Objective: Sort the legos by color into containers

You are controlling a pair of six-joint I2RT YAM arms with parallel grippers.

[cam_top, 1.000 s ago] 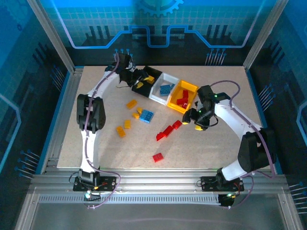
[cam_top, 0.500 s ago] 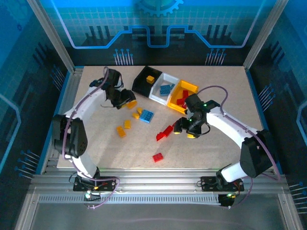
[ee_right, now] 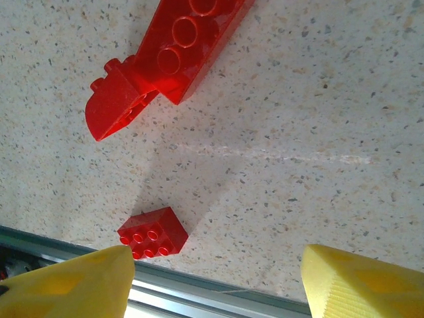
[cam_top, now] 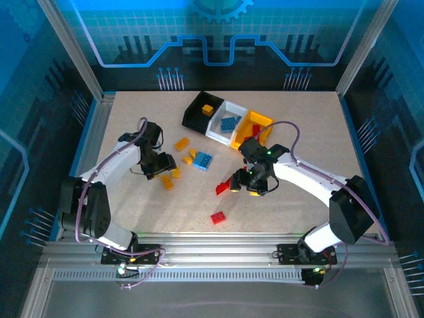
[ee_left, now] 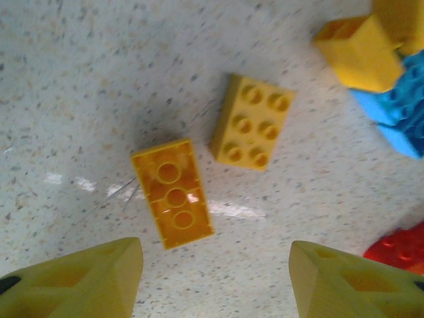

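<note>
speckled beige table (cam_top: 179, 212), blue-lit enclosure (cam_top: 218, 33); left hand (ee_left: 213, 265) part open, right hand (ee_right: 215, 265) part open.

I am wearing white shells along my left arm (cam_top: 116, 162) and right arm (cam_top: 306, 177), with black housings bulging at the joints. A thin greyish cable (cam_top: 81, 202) is trailing beside the left arm, and another (cam_top: 291, 128) is arching over the right. A green light (cam_top: 268, 154) is glowing near my right wrist. My left gripper (ee_left: 215, 255) is ending in blunt yellow wedge fingers (ee_left: 73, 281) with hollowed faces. My right gripper (ee_right: 217, 255) is wearing the same yellow, one finger (ee_right: 363, 283) finely ridged.
</note>
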